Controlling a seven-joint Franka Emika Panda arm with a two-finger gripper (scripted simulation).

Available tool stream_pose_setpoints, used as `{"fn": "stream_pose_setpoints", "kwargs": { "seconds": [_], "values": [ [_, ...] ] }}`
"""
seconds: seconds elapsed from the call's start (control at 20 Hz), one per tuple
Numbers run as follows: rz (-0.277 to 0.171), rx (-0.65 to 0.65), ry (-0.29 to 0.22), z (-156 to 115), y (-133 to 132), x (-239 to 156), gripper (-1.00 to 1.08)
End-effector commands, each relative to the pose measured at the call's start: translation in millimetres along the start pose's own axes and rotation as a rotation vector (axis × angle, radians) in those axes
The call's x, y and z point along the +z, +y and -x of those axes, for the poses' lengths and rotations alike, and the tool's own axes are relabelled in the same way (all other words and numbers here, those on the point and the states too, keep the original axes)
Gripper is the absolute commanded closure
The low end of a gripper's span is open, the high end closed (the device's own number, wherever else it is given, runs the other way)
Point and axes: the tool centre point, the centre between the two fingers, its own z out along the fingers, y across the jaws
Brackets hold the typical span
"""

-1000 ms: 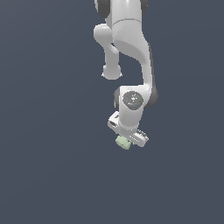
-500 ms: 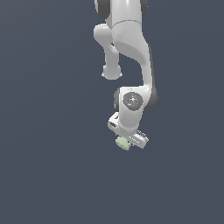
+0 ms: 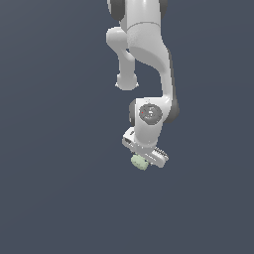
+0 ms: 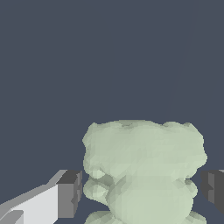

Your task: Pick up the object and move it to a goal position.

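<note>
The object (image 4: pixel 142 168) is a pale, milky green all over, with slightly darker green shading in the grooves between its bumps. The gripper (image 3: pixel 147 157) above it is white, and its fingertips (image 4: pixel 70 192) beside the object are dark grey (one shows a white body behind it). The arm (image 3: pixel 149 54) is glossy white with black joint bands. Behind everything lies a flat, unpatterned slate blue-grey.

Simulated scene, flat featureless slate-grey ground (image 3: pixel 54 198), smooth rendered white arm (image 3: pixel 146 44), no furnishings
</note>
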Motion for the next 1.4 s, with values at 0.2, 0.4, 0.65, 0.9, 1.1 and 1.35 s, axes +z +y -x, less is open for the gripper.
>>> {"fn": "stream_pose_setpoints", "kwargs": {
  "seconds": [0.2,0.4,0.65,0.9,1.1,1.35],
  "values": [
    [0.000,0.000,0.000,7.6,-0.4,-17.6,1.08],
    [0.001,-0.001,-0.001,17.0,-0.5,-39.3,1.08],
    [0.003,-0.001,-0.004,33.9,-1.1,-78.7,1.08],
    [0.005,-0.002,-0.005,53.2,-2.1,-125.6,1.08],
    [0.006,-0.002,-0.006,65.4,-3.2,-157.0,1.08],
    [0.008,-0.002,-0.008,75.9,-4.8,-184.7,1.08]
  ]
}}
